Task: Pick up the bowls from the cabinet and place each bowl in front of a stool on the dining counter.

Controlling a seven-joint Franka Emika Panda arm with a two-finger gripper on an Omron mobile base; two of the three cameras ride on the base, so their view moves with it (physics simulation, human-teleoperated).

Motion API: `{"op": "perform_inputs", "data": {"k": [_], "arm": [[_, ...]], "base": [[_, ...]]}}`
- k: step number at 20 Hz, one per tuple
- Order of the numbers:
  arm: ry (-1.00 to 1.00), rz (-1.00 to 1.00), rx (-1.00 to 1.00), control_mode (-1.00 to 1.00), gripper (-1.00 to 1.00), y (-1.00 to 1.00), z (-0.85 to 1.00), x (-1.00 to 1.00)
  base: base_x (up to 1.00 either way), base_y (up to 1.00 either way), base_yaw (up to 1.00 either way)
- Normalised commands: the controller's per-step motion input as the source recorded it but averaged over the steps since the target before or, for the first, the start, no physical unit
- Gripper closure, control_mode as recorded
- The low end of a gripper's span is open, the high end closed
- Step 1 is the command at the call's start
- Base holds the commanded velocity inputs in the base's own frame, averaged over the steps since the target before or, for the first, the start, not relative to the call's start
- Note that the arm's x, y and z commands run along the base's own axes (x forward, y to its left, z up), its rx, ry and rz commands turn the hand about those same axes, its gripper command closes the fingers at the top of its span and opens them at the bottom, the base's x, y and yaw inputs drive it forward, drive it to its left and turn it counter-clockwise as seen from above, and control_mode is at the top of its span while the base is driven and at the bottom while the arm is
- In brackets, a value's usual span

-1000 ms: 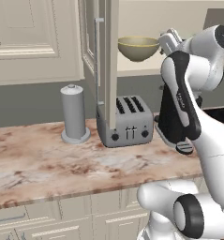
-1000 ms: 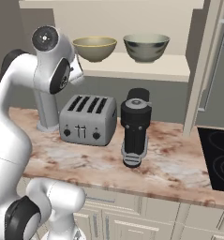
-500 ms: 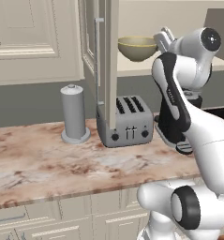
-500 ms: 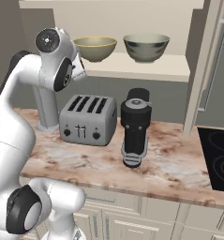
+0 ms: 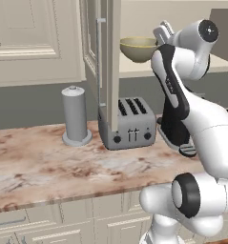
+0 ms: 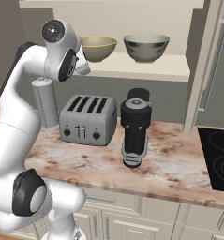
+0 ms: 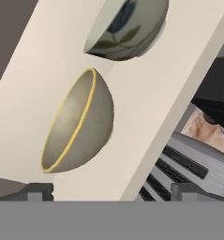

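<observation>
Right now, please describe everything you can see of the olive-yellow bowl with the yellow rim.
The olive-yellow bowl is round and deep, looks like glazed ceramic, with a thin yellow rim and a dull olive inside. It stands upright on the pale cabinet shelf, left of the grey-green bowl and apart from it. Nothing grips it.

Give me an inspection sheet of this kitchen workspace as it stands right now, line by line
Surface: marble countertop, pinkish-brown veined, over cream drawers.
Job's things: olive-yellow bowl and grey-green bowl upright, side by side, apart, on the cabinet shelf; cabinet door open.
Clutter: grey toaster, black coffee machine, grey paper-towel holder, all on the countertop.
Grippers: gripper open, holding nothing, facing the olive-yellow bowl, short of it.
Cables: nothing seen.
Surroundings: black cooktop at the countertop's right end; closed cream wall cabinet left of the open door.
</observation>
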Motion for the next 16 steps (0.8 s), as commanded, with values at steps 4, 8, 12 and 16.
{"op": "perform_inputs", "data": {"k": [4,8,12,16], "arm": [[0.01,0.04,0.00,-1.00,-1.00,0.00,0.00,0.28],[0.00,0.11,-0.01,-1.00,-1.00,0.00,0.00,0.46],[0.02,0.12,-0.05,-1.00,-1.00,0.00,0.00,0.48],[0.02,0.04,-0.11,-1.00,-1.00,0.00,0.00,0.37]], "base": [[0.00,0.00,0.00],[0.00,0.00,0.00],[0.00,0.00,0.00],[0.00,0.00,0.00]]}}
